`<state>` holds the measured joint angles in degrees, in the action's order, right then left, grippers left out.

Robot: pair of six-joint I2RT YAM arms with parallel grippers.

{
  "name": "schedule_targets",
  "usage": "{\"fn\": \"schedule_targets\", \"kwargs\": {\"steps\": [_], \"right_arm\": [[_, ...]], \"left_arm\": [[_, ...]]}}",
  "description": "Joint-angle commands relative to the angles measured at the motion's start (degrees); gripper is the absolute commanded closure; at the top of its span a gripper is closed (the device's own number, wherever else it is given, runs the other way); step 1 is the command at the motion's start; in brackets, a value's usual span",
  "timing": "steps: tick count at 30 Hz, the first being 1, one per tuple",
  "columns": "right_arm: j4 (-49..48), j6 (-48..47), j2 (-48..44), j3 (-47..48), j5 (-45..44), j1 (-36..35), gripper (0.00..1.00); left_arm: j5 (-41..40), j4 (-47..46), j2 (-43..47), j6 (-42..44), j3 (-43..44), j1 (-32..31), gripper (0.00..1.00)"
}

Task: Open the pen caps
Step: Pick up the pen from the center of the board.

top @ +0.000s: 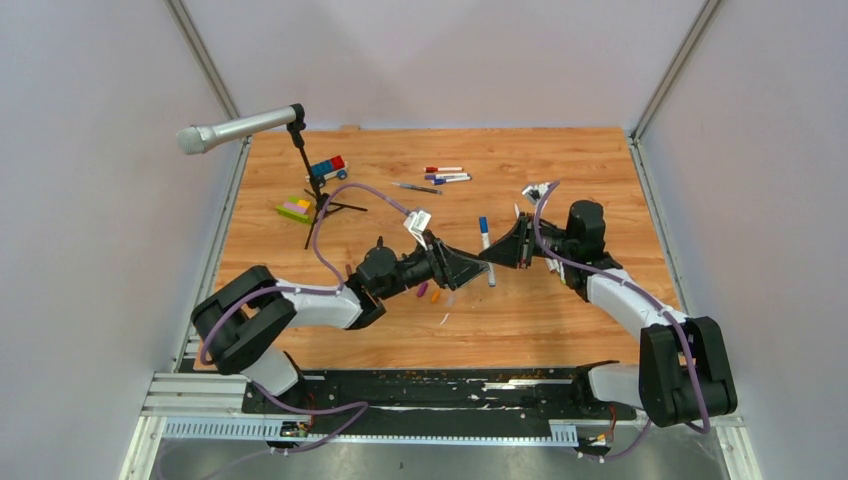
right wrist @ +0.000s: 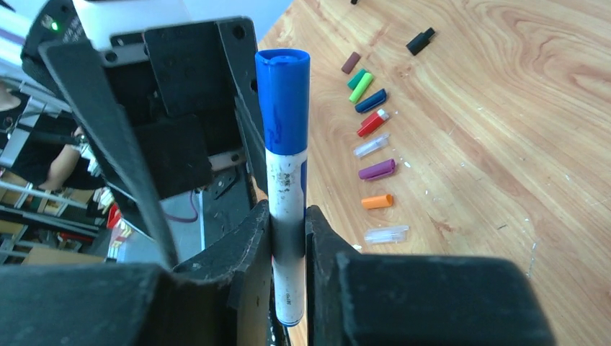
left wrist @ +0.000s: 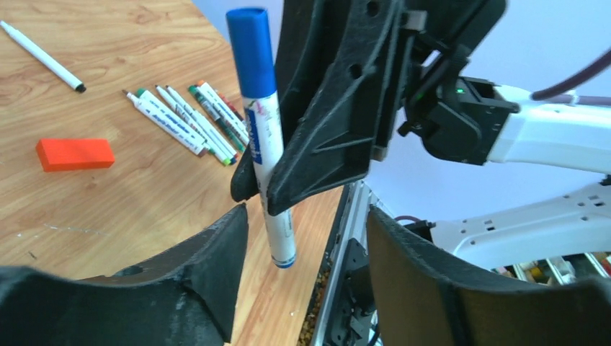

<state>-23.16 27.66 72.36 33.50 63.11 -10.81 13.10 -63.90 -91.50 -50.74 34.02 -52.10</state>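
My right end effector [right wrist: 288, 223] clenched on blue pen [right wrist: 286, 180]; left end effector [left wrist: 306, 238] released. Next: grip blue cap [left wrist: 250, 50], pull.

Your white pen [right wrist: 287, 187], blue cap [right wrist: 282, 94] on, stands upright mid-frame; loose caps [right wrist: 376, 169] in a row upper right, right wrist view; other pens [left wrist: 189, 130] bunched upper left, left wrist view.

You can't read any text here: print on the blue-capped pen [right wrist: 286, 180] and the loose pens [left wrist: 189, 124] is too blurred.
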Motion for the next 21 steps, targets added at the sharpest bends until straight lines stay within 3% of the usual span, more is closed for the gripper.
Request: {"fn": "schedule_targets", "kwargs": {"steps": [1,7,15,21], "right_arm": [[1.08,-6.95,-0.69,2.60,7.03,-0.09,1.00],[3.62,-11.53,-0.44,3.39,12.12,-0.18,1.00],[6.46,-14.24,0.20,4.19,14.48,-1.19,1.00],[9.48,-16.72,1.24,5.09,14.50,-2.43,1.00]], "left_arm": [[0.00,1.73,7.23,7.26,-3.06,1.09,0.28],[0.73,3.94,11.59,8.54,-3.94,3.92,0.01],[1.91,4.94,9.26,6.21,-0.11,5.42,0.01],[2.80,-0.13,4.37,2.08,3.89,5.42,0.08]]}}
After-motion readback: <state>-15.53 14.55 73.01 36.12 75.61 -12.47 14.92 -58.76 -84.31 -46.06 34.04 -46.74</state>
